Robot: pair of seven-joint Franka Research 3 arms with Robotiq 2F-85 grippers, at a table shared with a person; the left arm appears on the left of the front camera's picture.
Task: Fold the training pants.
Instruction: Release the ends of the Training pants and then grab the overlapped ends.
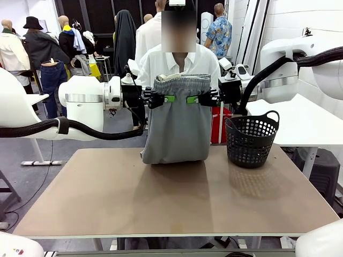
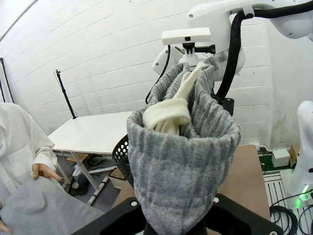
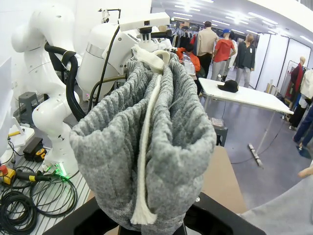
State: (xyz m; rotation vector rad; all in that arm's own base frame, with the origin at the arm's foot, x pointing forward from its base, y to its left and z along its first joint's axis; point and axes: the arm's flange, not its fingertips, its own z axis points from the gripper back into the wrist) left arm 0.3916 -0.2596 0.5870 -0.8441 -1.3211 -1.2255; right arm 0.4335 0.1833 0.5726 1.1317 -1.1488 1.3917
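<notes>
In the front view the training pants [image 1: 177, 128] hang in front of the person [image 1: 179, 61] and hide the person's tummy and hands. In the wrist views the bunched grey cloth covers the tips of the left gripper [image 1: 170, 99] and the right gripper [image 1: 191, 99]. The pants also hide most of the black basket [image 2: 120, 152] in the left wrist view.

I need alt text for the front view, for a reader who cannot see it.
The left gripper and right gripper, both shut, hold the grey pants up by the waistband, one at each side; the lower end reaches the table. A person in a white shirt stands behind them, and a black basket sits on the table at the right.
</notes>
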